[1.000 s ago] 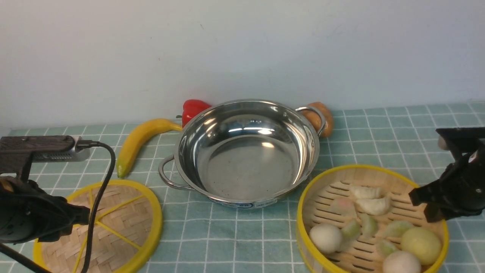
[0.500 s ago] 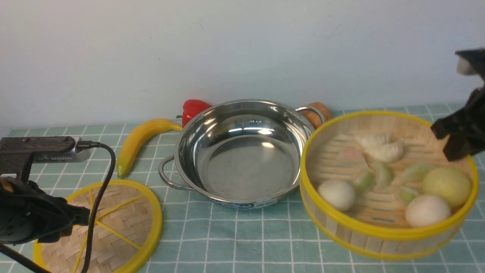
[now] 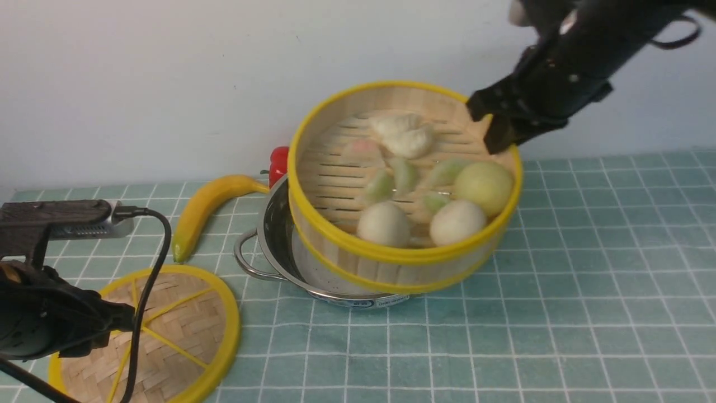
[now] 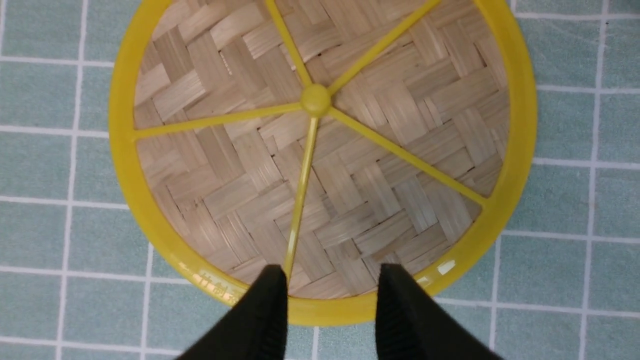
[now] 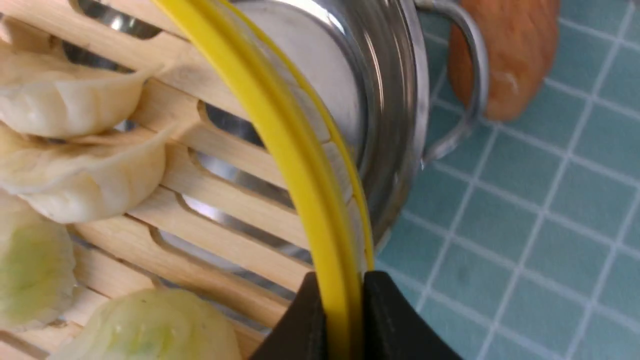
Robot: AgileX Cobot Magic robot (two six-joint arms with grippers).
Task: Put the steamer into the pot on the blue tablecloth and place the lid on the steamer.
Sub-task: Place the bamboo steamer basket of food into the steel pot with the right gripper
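Observation:
My right gripper (image 3: 495, 126) is shut on the yellow rim of the steamer (image 3: 403, 184) and holds it tilted in the air above the pot (image 3: 279, 246). The steamer carries dumplings and buns. In the right wrist view the fingertips (image 5: 385, 310) pinch the steamer (image 5: 280, 130) rim, with the pot (image 5: 395, 100) below it. The lid (image 3: 179, 330) lies flat on the blue tablecloth (image 3: 587, 280) at the front left. My left gripper (image 4: 331, 280) is open over the near rim of the lid (image 4: 320, 150); its height above the lid is unclear.
A banana (image 3: 207, 207) lies left of the pot. A red pepper (image 3: 278, 162) stands behind the pot, mostly hidden. A brown bread roll (image 5: 505, 55) sits by the pot's far handle. A pale wall rises behind the table.
My right gripper has lifted the steamer from the cloth at the right and carried it up and left over the pot. The left arm and lid have not moved.

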